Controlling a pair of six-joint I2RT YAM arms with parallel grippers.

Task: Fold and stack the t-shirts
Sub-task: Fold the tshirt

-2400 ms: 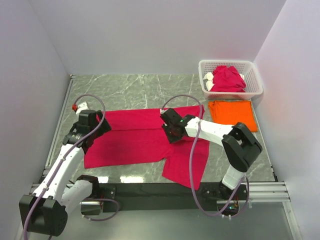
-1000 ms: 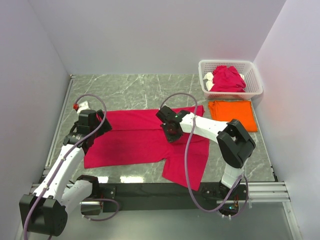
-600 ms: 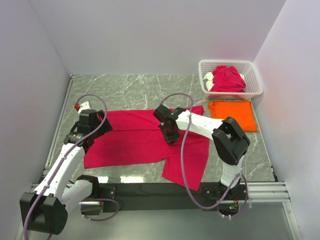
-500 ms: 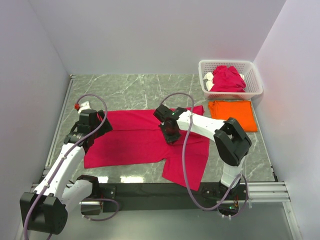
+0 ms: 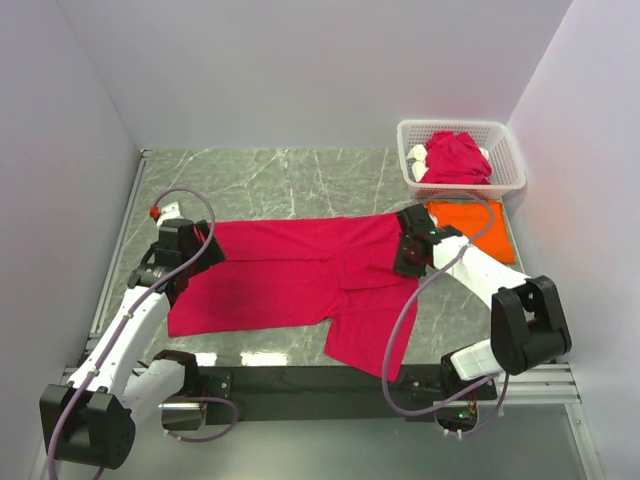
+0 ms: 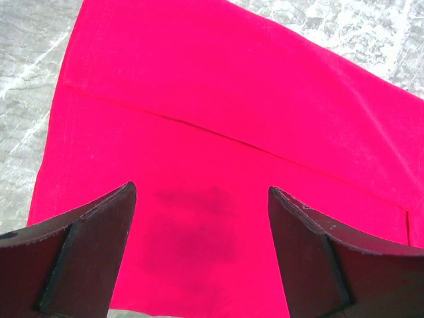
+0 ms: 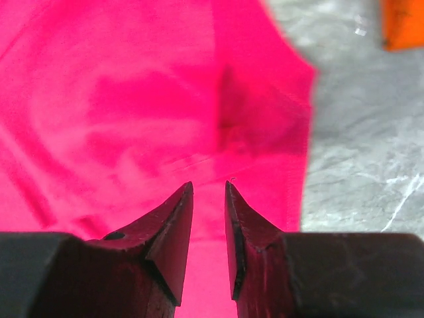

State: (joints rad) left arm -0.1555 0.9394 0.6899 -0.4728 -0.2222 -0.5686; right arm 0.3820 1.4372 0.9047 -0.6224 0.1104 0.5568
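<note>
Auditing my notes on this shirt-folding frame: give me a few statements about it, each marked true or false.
1. The orange shirt lies inside the basket. False: it lies on the table, just in front of it.
2. The left gripper hangs wide open over the pink shirt. True.
3. The right gripper clamps a fold of cloth. False: its jaws stand slightly apart, nothing between them.
4. The basket holds crimson cloth. True.

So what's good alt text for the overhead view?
A crimson t-shirt lies spread on a marble table, the left gripper and right gripper above its two ends. Far right, an orange shirt lies by a white basket holding crimson cloth.
</note>
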